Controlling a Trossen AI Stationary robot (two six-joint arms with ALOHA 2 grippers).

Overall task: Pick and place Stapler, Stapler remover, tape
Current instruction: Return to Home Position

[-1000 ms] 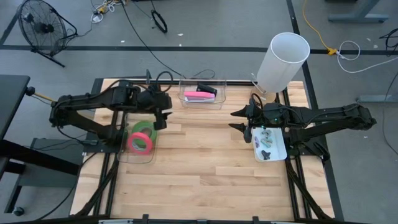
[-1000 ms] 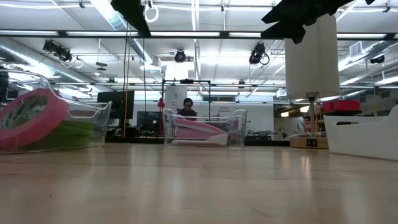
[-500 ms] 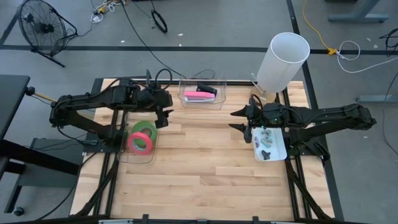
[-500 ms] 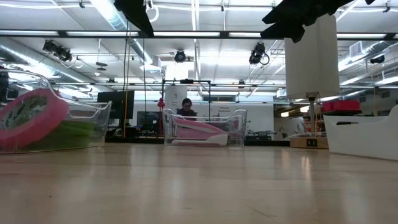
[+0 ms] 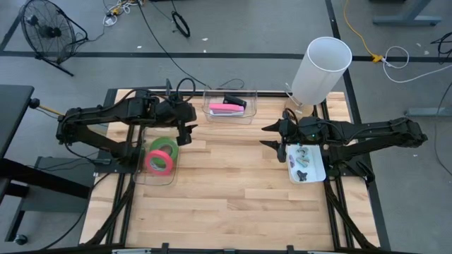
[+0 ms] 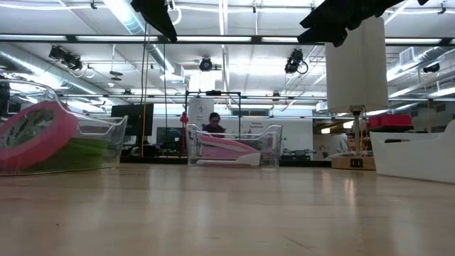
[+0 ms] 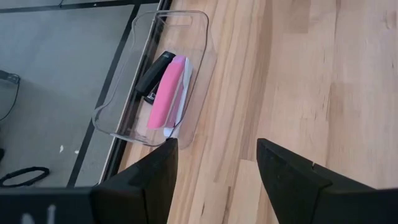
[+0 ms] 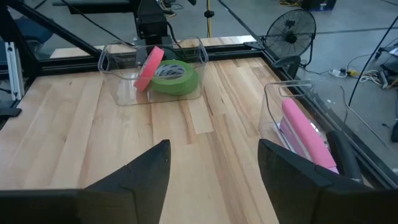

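Observation:
A pink stapler and a black one lie in a clear bin at the table's far edge. A pink-red tape roll leans on green tape in a clear bin at the left. Small stapler removers lie in a white tray at the right. My left gripper hangs open and empty above the table, between the tape bin and the stapler bin. My right gripper hangs open and empty beside the tray's left side.
A tall white cylinder stands at the far right corner, behind the tray. Bare wooden tabletop stretches across the middle and the near half. A person sits far behind the table in the low view.

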